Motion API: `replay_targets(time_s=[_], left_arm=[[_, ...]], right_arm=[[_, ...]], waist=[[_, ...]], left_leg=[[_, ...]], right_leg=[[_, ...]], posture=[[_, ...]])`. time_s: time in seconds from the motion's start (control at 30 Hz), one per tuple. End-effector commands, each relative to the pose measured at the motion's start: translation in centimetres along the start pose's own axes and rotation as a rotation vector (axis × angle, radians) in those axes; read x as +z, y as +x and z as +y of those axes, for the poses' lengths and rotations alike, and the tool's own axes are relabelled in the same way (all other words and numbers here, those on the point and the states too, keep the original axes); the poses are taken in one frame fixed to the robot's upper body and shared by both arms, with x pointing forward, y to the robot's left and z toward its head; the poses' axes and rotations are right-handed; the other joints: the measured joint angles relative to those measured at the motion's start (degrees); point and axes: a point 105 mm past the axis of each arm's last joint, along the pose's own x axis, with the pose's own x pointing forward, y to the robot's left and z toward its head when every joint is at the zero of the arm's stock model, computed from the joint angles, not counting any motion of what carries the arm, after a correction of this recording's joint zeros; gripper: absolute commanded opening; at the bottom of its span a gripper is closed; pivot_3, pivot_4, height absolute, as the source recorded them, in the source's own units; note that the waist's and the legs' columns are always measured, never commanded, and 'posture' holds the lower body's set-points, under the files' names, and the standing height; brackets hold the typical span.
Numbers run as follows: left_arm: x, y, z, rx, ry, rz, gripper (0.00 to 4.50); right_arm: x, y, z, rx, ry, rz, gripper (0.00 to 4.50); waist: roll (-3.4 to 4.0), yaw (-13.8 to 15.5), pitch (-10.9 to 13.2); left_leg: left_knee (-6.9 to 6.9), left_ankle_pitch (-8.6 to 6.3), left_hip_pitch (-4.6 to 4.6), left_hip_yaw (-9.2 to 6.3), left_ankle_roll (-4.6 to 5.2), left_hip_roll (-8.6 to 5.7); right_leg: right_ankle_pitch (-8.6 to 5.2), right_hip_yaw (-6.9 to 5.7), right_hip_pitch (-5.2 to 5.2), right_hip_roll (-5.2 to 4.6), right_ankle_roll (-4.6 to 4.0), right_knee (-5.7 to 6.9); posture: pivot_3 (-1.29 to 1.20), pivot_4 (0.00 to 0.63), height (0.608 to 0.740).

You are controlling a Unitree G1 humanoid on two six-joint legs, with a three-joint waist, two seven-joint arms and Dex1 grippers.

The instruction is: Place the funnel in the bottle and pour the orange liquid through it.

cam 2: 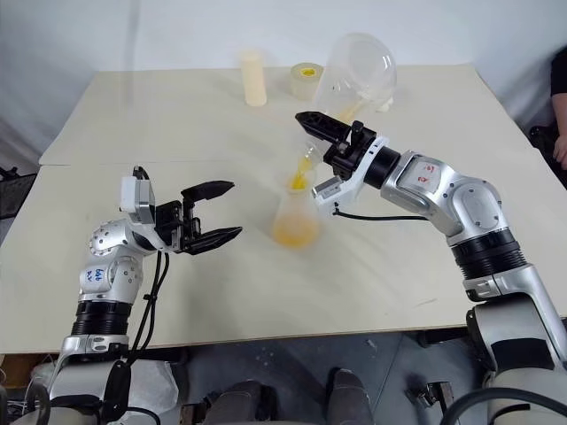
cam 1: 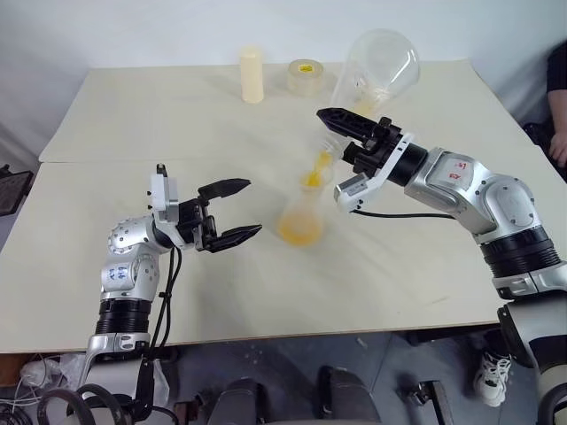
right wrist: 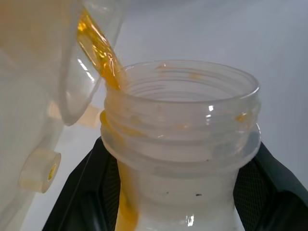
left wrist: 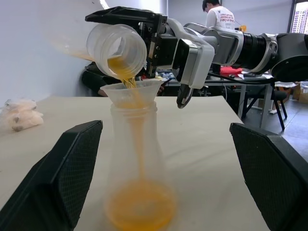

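Left wrist view: the bottle (left wrist: 139,168) is seen standing on the table (left wrist: 207,159) between the wide-spread fingers of the left gripper (cam 1: 232,212), untouched by either, with the funnel (left wrist: 131,92) seated in its mouth. Just above the funnel, a tilted clear flask (cam 1: 368,75) is held by its neck in the closed right gripper (cam 1: 347,124), and the orange liquid (left wrist: 140,211) is being poured in a thin stream through the funnel, pooling at the bottle's base. For the pour to go well, the flask's lip should be kept directly over the funnel's centre and the tilt increased only gradually, so that the cone is not flooded. The unsupported bottle could be tipped by any nudge on the funnel, so contact should be avoided; the left gripper is well placed to steady it if needed.
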Motion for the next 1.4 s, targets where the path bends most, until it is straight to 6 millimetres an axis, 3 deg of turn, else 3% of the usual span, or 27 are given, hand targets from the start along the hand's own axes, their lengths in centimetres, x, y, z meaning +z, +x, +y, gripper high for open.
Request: replay_targets(time_s=[0.03, 1.03, 1.27, 1.4], left_arm=[[1.0, 0.0, 0.0, -0.002, 0.029, -0.039, 4.50], [1.0, 0.0, 0.3, 0.005, 0.033, -0.038, 4.50], [0.9, 0.0, 0.6, 0.013, 0.039, -0.032, 4.50], [0.8, 0.0, 1.0, 0.034, 0.040, -0.023, 4.50]], right_arm=[[-0.6, 0.0, -1.8, -0.054, -0.051, -0.006, 2.58], [-0.7, 0.6, -1.9, -0.082, -0.102, -0.039, 2.58], [-1.1, 0.4, -2.0, -0.108, 0.004, 0.002, 2.58], [-2.5, -0.5, -2.6, -0.186, 0.249, 0.107, 2.58]], waist=[[0.00, 0.00, 0.00], [0.00, -0.03, 0.00], [0.00, -0.02, 0.00], [-0.01, 0.05, 0.00]], left_leg=[[0.00, 0.00, 0.00, 0.00, 0.00, 0.00], [-0.01, 0.00, -0.01, -0.01, 0.00, 0.00], [-0.01, 0.00, -0.01, 0.00, 0.00, 0.00], [-0.01, 0.00, -0.01, -0.03, 0.00, 0.00]], right_leg=[[0.00, 0.00, 0.00, 0.00, 0.00, 0.00], [0.00, 0.00, 0.00, 0.00, 0.00, 0.00], [0.00, 0.00, 0.00, 0.00, 0.00, 0.00], [0.00, -0.01, 0.00, -0.01, 0.00, 0.01]], posture=[[0.00, 0.150, 0.740], [0.00, 0.150, 0.740], [0.00, 0.150, 0.740], [0.00, 0.150, 0.740]])
